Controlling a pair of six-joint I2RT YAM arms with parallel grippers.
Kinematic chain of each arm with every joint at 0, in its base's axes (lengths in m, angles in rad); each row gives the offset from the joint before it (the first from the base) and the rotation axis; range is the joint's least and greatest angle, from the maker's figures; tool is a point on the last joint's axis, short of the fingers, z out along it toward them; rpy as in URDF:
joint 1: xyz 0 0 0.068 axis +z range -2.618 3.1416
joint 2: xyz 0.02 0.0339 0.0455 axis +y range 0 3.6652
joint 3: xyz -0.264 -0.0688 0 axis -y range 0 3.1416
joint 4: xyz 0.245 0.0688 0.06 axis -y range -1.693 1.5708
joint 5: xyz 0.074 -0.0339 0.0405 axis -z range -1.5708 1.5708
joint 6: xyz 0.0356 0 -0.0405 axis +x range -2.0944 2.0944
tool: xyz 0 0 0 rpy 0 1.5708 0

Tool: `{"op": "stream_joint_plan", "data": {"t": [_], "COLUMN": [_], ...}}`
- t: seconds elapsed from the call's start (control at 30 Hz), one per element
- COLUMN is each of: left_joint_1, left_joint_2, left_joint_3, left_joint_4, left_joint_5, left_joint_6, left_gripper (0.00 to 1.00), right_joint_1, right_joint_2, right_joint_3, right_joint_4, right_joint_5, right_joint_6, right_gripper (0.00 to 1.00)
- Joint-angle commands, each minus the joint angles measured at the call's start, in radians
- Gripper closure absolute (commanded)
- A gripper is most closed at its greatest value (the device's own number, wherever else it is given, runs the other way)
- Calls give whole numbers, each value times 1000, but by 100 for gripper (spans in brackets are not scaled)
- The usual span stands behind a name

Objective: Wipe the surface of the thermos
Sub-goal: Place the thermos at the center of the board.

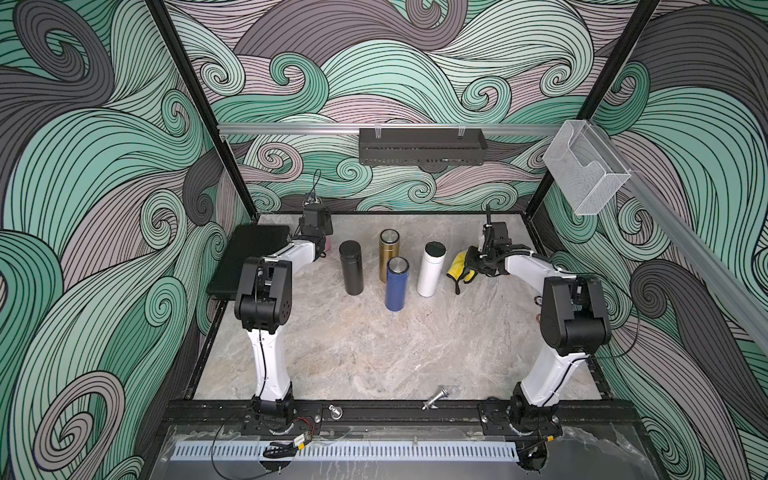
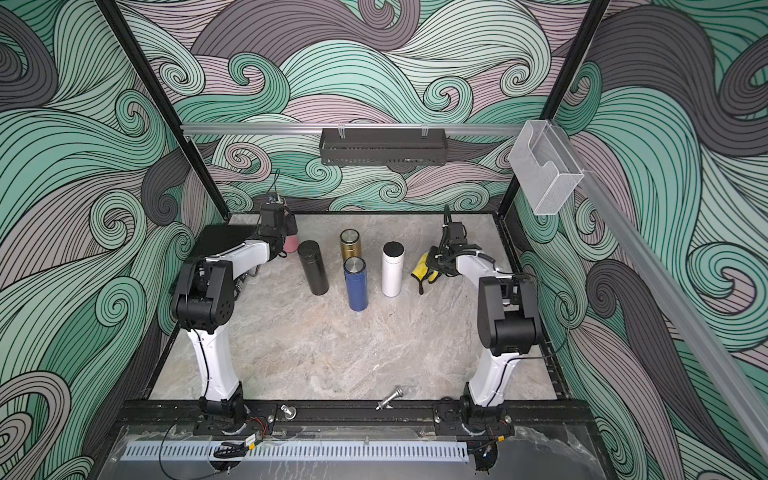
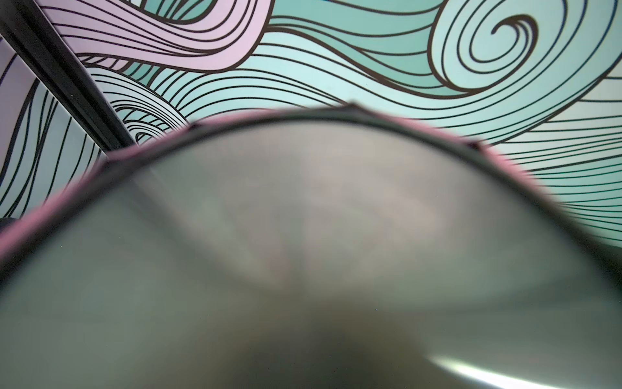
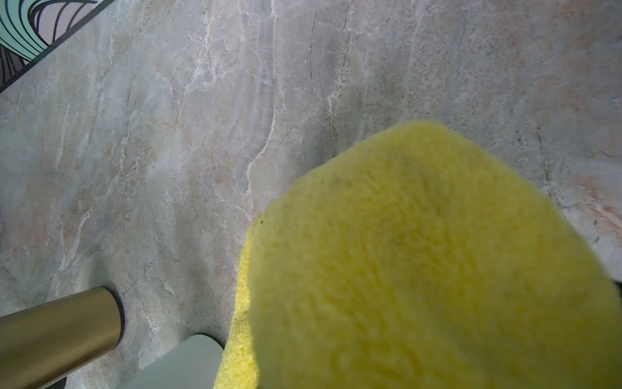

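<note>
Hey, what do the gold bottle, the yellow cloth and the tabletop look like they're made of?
Gold bottle: probably metal with a satin gold finish; a soft sheen runs along its side, and the cap is shiny silver.
Yellow cloth: soft fuzzy fabric, perhaps microfibre; the nap shows up close.
Tabletop: matte, grey-beige with pale veins, so stone or a marble-print surface; the look cannot settle which.

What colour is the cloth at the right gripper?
Yellow cloth, clearest in the right wrist view.

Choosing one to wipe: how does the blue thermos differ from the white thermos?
The blue thermos has a silver cap; the white thermos has a black one. The blue thermos stands farther forward; the white thermos stands beside the yellow cloth. Both stand upright.
</note>
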Motion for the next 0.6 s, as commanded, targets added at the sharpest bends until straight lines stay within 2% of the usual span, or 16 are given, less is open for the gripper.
{"op": "stream_joint_plan", "data": {"t": [0.0, 0.2, 0.37, 0.47, 0.53, 0.57], "left_joint_1": [-10, -16, -17, -19, -19, -19], "left_joint_2": [-16, -35, -48, -53, -58, -63], "left_joint_3": [12, -31, -60, -62, -63, -67], "left_joint_4": [42, 57, 68, 62, 56, 58], "left_joint_5": [8, -5, -23, -28, -28, -28], "left_joint_6": [14, 11, 3, -2, -6, -7], "left_gripper": [81, 61, 50, 46, 40, 32], "right_joint_1": [7, 7, 7, 7, 8, 8], "right_joint_2": [-1, -8, -16, -15, -15, -15], "right_joint_3": [16, 9, 7, 19, 22, 23], "right_joint_4": [-10, -9, -8, -22, -23, -23], "right_joint_5": [-7, -11, -14, -14, -14, -15], "right_joint_6": [-10, -11, -9, -13, -13, -13], "right_gripper": [83, 83, 81, 73, 66, 63]}}
